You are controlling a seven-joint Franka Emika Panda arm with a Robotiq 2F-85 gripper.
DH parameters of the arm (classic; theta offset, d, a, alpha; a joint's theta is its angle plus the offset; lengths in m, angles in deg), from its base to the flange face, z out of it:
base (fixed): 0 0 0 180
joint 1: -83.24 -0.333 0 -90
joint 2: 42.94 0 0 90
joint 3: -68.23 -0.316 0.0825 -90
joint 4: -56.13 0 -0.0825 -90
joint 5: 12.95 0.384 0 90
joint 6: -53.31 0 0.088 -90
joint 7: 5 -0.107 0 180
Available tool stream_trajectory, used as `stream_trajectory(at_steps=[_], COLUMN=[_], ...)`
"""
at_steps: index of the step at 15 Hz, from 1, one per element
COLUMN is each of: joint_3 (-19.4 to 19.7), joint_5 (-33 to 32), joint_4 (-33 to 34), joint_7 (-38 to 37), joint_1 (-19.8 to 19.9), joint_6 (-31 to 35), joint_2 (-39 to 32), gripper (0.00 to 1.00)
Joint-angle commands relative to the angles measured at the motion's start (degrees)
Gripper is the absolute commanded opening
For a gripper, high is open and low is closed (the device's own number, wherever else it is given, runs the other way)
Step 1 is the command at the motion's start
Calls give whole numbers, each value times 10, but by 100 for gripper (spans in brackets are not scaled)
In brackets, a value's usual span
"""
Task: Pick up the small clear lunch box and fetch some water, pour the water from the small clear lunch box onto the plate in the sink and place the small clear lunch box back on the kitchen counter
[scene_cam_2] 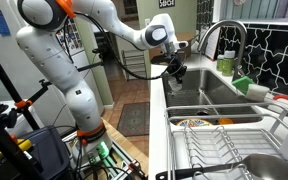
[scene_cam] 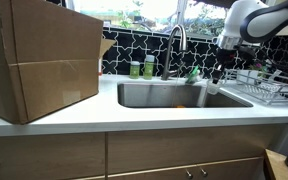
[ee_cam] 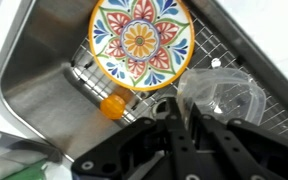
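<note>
Item: small clear lunch box (ee_cam: 224,95), wall clamped in the gripper (ee_cam: 189,110), hanging above the sink (ee_cam: 39,70). Plate (ee_cam: 140,42) at eleven o'clock, probably the pouring target. Water inside indiscernible.

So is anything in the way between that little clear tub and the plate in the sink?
Nothing visible. The small clear lunch box, seemingly held by the gripper, is over the sink, and the plate lies uncovered in the basin. A small orange object sits beside the plate's rim, not on it.
</note>
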Motion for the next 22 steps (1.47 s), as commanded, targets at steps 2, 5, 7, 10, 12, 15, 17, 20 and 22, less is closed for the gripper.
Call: stream_trajectory(at_steps=[2,5,7,10,12,15,17,20,22], joint_3=[10,10,8,6,8,3,1,1,1], joint_5=[104,128,123,117,128,138,140,145,155], joint_4=[-1,16,9,-11,-15,-17,-26,-41,-50], joint_7=[124,172,177,185,200,184,176,178,179], joint_1=[-15,-15,-12,-13,-16,-18,-18,-19,-21], joint_6=[-114,-210,-203,-142,-136,-149,-138,-120,-108], joint_2=[15,2,4,12,11,7,9,11,12], gripper=[3,3,3,3,3,3,3,3,3])
